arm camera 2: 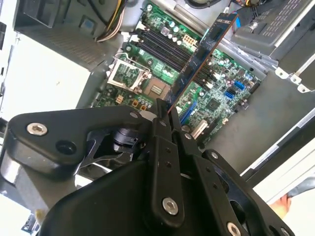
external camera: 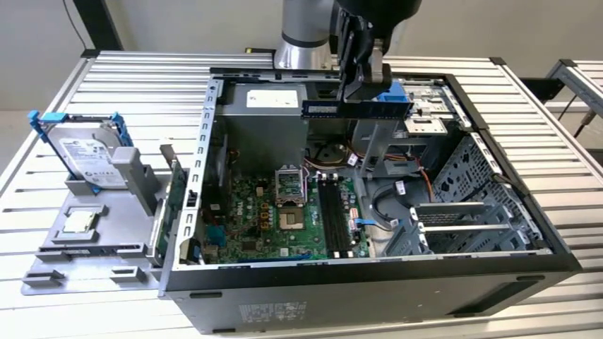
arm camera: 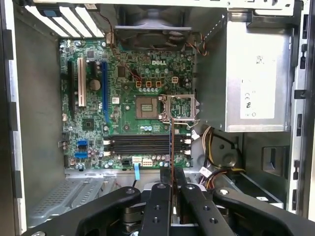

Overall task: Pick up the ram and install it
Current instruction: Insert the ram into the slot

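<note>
My gripper [external camera: 362, 90] hangs over the open computer case [external camera: 377, 282], shut on the ram [external camera: 355, 108]. The ram is a long dark bluish stick held level above the case's rear part. In the second wrist view the ram [arm camera 2: 202, 56] juts out from between my fingers [arm camera 2: 161, 118], high over the green motherboard [arm camera 2: 216, 98]. In the first wrist view the ram [arm camera: 172, 147] shows edge-on, crossing over the black memory slots [arm camera: 142, 145]. Those slots [external camera: 332, 212] lie bare on the motherboard [external camera: 245, 226], well below the stick.
A silver hard drive in a blue bracket [external camera: 87, 152] stands on a grey holder [external camera: 94, 240] at the exterior view's left, beside a small square chip [external camera: 80, 220]. A green card [external camera: 175, 205] leans by the case wall. A power supply [external camera: 268, 99], cables [external camera: 377, 205] and a drive cage [external camera: 471, 226] crowd the case.
</note>
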Tool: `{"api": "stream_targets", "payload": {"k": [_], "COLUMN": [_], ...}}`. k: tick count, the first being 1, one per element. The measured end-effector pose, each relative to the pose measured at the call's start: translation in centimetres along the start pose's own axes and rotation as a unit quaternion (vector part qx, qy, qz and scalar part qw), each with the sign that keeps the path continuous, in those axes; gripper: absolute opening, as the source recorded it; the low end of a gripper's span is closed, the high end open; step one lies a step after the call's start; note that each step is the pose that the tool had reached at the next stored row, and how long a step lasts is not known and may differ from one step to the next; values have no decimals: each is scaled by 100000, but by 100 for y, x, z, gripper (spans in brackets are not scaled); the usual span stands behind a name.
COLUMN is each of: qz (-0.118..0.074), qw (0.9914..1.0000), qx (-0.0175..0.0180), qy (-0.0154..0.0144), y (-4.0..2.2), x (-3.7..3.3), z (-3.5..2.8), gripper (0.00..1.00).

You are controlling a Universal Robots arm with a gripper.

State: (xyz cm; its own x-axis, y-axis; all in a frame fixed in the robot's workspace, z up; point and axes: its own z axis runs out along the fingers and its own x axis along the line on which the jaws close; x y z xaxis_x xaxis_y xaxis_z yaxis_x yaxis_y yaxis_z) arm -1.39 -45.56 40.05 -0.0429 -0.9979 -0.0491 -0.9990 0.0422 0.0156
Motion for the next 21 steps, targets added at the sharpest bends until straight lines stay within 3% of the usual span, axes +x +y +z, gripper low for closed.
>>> {"api": "stream_targets", "payload": {"k": [4, 9, 16, 21], "qz": [2351, 5215, 8854, 11622], "qw": [99972, 99864, 99606, 99321], "qx": [113, 254, 433, 570], "qy": [-28, -72, -132, -164], "y": [0, 0, 1, 0], "x": [0, 0, 0, 0], "z": [-1, -1, -1, -1], "gripper": [0, 0, 0, 0]}}
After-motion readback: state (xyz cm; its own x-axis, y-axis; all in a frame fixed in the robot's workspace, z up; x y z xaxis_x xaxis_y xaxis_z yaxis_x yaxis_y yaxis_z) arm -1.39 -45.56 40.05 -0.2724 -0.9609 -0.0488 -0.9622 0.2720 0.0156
